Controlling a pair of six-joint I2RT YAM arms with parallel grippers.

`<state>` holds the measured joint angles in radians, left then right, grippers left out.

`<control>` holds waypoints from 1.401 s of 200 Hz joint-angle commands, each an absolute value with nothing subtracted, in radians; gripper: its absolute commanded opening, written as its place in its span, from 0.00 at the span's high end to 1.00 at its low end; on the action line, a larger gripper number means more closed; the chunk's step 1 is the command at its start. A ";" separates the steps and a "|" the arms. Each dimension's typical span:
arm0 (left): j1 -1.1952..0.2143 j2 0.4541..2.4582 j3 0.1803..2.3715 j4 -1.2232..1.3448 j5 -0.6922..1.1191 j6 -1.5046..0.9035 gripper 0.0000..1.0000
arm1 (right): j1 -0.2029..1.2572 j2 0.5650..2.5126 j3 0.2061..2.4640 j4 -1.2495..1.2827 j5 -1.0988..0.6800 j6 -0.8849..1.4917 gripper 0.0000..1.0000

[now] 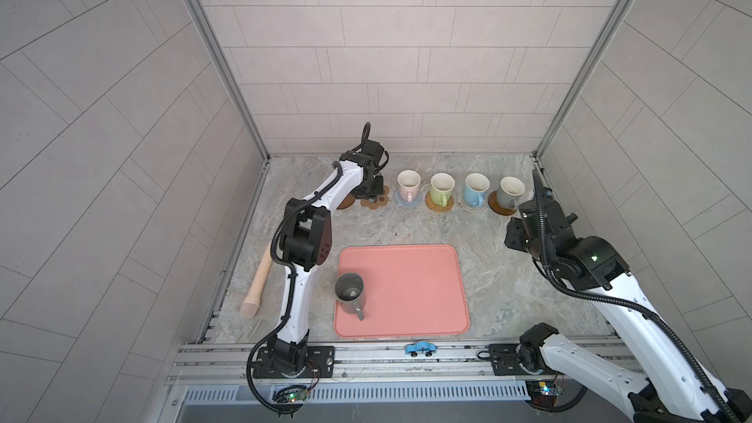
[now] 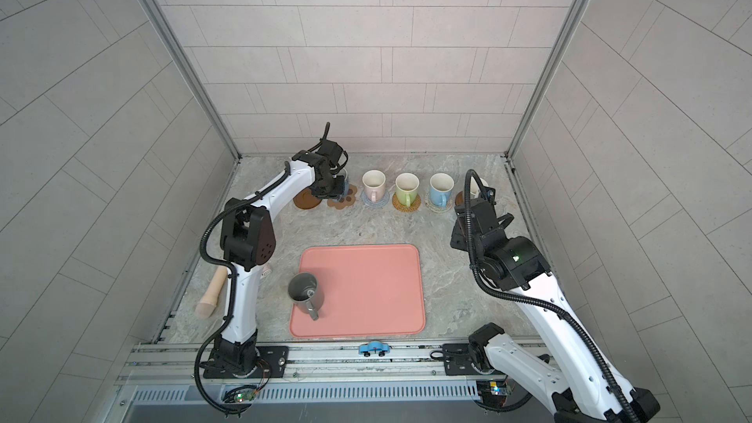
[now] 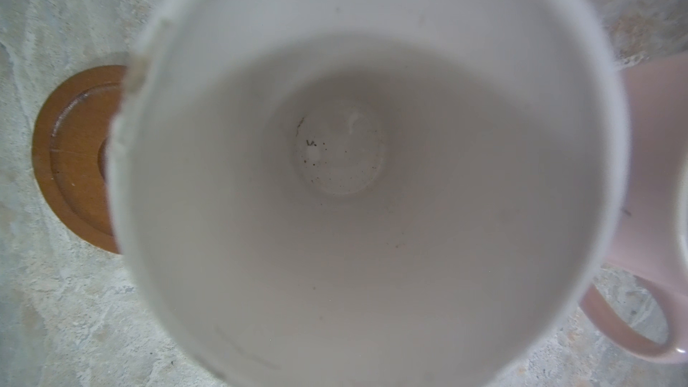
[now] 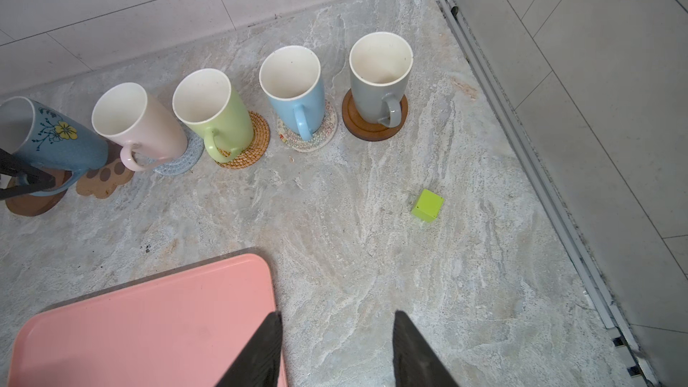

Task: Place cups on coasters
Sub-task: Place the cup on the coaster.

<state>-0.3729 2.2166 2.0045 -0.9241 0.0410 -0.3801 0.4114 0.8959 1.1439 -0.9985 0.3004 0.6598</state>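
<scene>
We are watching the left gripper (image 4: 37, 180), its fingers pinching the handle of the flowered mug (image 4: 56, 139). The mug is sitting at the paw coaster (image 4: 106, 180), just beside the pink mug (image 4: 149, 124). We cannot tell whether its base is resting or hovering.

The right gripper (image 4: 335, 344) is hanging empty, fingers spread, near the tray (image 1: 415, 286), where the dark mug (image 1: 350, 292) is waiting. The wood disc (image 4: 31, 204) is lying bare.

We are judging three risks:
- Glazed ceramic is likely giving poor purchase in a handle pinch, so the tall, narrow mug could swing.
- The flat paw's lobed outline is leaving little margin, so an off-centre release could set it rocking.
- A sideways retreat could knock the pink mug.

The disc is showing a raised rim and sunken centre.
</scene>
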 commanded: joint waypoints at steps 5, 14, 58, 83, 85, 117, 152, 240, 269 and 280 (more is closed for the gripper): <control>-0.368 2.231 2.046 -0.905 0.024 -0.370 0.91 | 0.410 0.879 1.131 -1.022 0.326 0.674 0.49; -0.368 2.234 2.046 -0.904 0.023 -0.371 0.91 | 0.409 0.879 1.131 -1.022 0.327 0.674 0.49; -0.368 2.246 2.045 -0.903 0.018 -0.376 0.91 | 0.410 0.877 1.128 -1.023 0.327 0.676 0.49; -0.368 2.253 2.043 -0.901 0.014 -0.380 0.91 | 0.410 0.878 1.127 -1.022 0.327 0.675 0.49; -0.368 2.254 2.042 -0.901 0.013 -0.378 0.91 | 0.410 0.877 1.127 -1.023 0.327 0.675 0.49; -0.368 2.260 2.036 -0.901 0.018 -0.379 0.91 | 0.409 0.877 1.127 -1.023 0.327 0.675 0.49; -0.368 2.255 2.027 -0.901 0.027 -0.387 0.85 | 0.409 0.878 1.127 -1.021 0.327 0.677 0.49; -0.370 2.232 2.008 -0.899 0.056 -0.423 0.62 | 0.410 0.883 1.132 -1.015 0.325 0.674 0.49; -0.371 2.210 1.979 -0.893 0.074 -0.445 0.59 | 0.409 0.881 1.135 -1.016 0.325 0.674 0.49; -0.373 2.196 1.964 -0.882 0.081 -0.450 0.58 | 0.409 0.882 1.136 -1.016 0.325 0.672 0.49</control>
